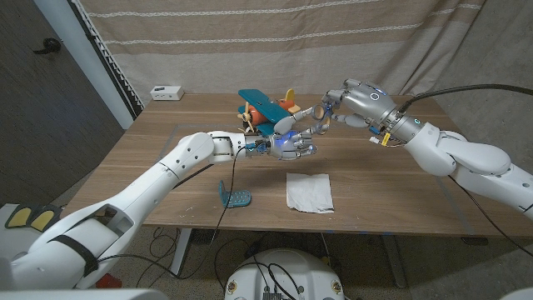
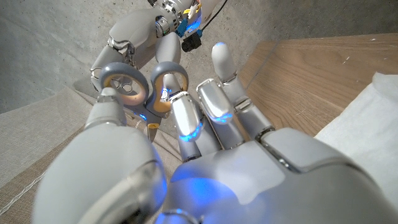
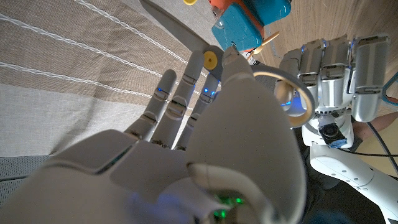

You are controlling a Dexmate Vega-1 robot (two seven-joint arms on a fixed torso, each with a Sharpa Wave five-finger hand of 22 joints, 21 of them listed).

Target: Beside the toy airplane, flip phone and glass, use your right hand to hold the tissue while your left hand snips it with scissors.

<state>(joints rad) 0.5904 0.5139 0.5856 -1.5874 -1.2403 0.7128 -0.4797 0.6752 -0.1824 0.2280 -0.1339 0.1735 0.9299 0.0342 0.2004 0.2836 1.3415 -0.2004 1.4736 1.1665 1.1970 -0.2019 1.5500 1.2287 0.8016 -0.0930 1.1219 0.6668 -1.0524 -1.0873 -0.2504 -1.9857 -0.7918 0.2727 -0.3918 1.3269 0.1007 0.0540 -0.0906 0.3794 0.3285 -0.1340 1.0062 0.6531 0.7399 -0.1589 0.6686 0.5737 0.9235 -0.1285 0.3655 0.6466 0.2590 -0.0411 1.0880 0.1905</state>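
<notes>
Head view, wooden table (image 1: 400, 187), tissue (image 1: 309, 192) lying flat, striped curtain (image 1: 275, 42) behind

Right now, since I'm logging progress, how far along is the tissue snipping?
Done: nothing cut; the tissue lies whole on the table. In hand: right hand holds the scissors at the left hand, whose grip is unclear. Left: hold tissue, snip.

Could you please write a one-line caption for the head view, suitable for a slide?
Both hands, left and right, meet over the scissors above the table, tissue lying untouched below.
</notes>
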